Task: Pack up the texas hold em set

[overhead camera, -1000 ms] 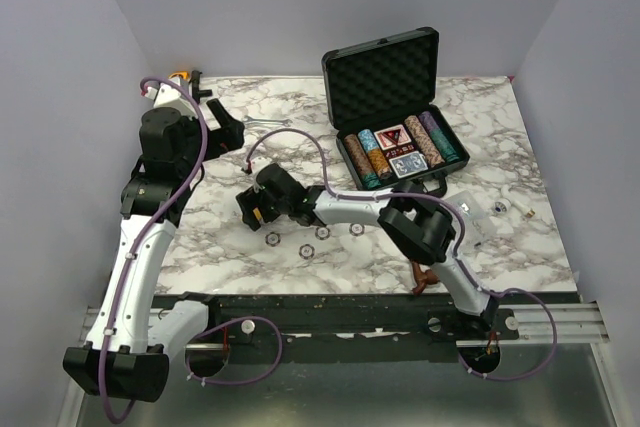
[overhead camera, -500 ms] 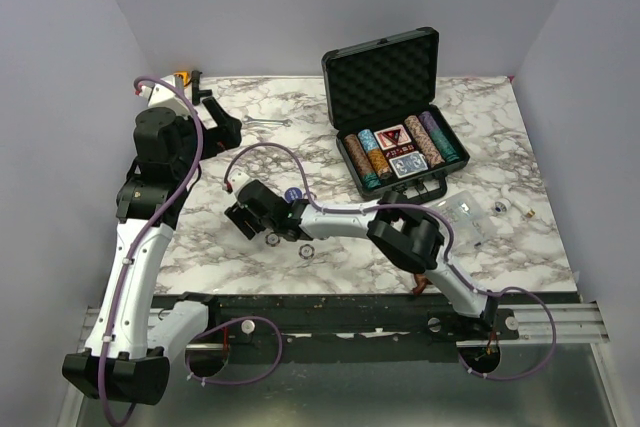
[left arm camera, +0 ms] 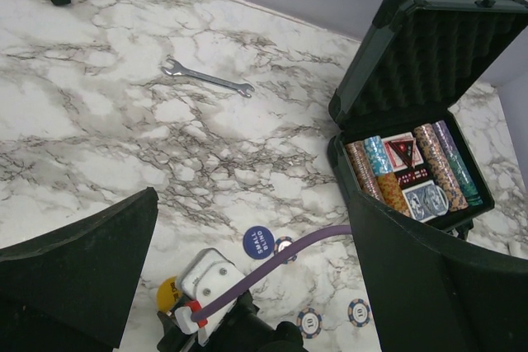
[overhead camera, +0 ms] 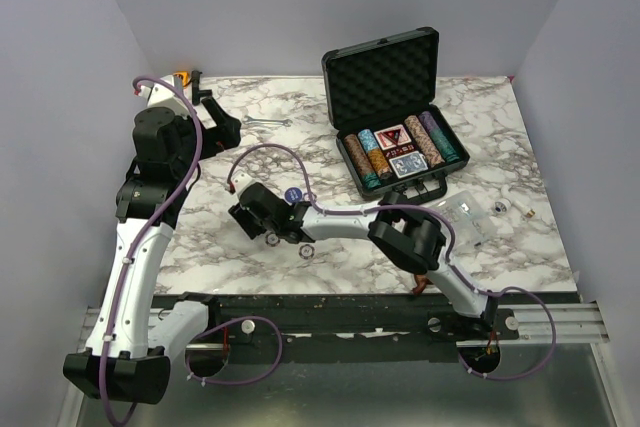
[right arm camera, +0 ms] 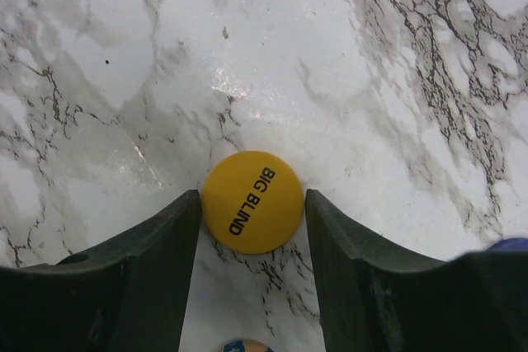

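Overhead | white-veined marble table [overhead camera: 520,237] | plain grey walls [overhead camera: 250,7] | black briefcase [overhead camera: 385,72] open

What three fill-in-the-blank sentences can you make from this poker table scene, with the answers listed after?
1. The yellow disc between the right claw's fingers reads BIG ____.
2. The blue disc lying on the marble reads ____ BLIND.
3. The black case holding the chips has its lid ____.

Missing words: BLIND; SMALL; open.
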